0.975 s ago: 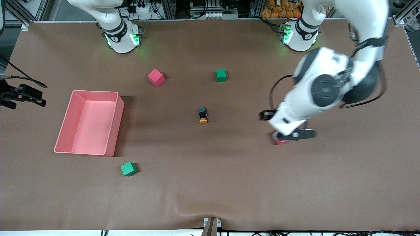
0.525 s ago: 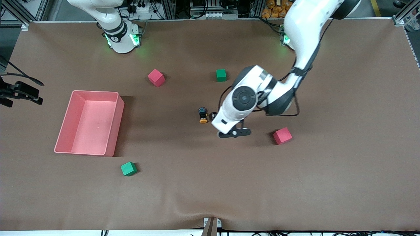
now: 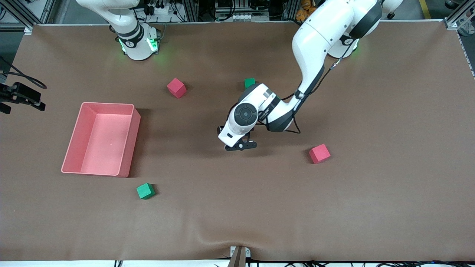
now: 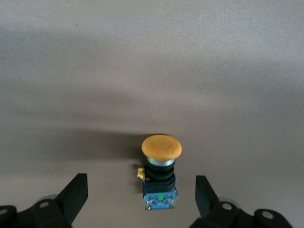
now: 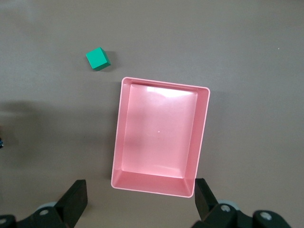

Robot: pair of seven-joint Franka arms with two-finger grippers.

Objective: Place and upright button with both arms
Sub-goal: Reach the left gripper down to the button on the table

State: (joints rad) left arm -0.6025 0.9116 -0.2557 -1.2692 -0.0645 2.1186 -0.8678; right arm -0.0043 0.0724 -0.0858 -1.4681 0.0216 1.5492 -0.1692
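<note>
The button point(image 4: 160, 183) lies on its side on the brown table, with its orange cap point(image 4: 161, 146), black body and bluish end showing in the left wrist view. My left gripper point(image 4: 141, 192) hangs open right over it, one finger point(image 4: 76, 192) on each side and neither touching it. In the front view the left gripper point(image 3: 241, 145) is at the table's middle and its hand hides the button. My right gripper point(image 5: 140, 197) waits open and empty, high over the edge of the pink bin point(image 5: 202, 137) toward the robots' bases.
The pink bin point(image 3: 128, 141) stands toward the right arm's end. Two pink cubes point(image 3: 176, 87) point(image 3: 319, 153) and two green cubes point(image 3: 145, 191) point(image 3: 249, 82) lie scattered round the middle. The left arm partly covers the farther green one.
The left arm has swept from over the pink cube near its end of the table to the middle, and now covers the button. The right gripper has shifted only slightly.
</note>
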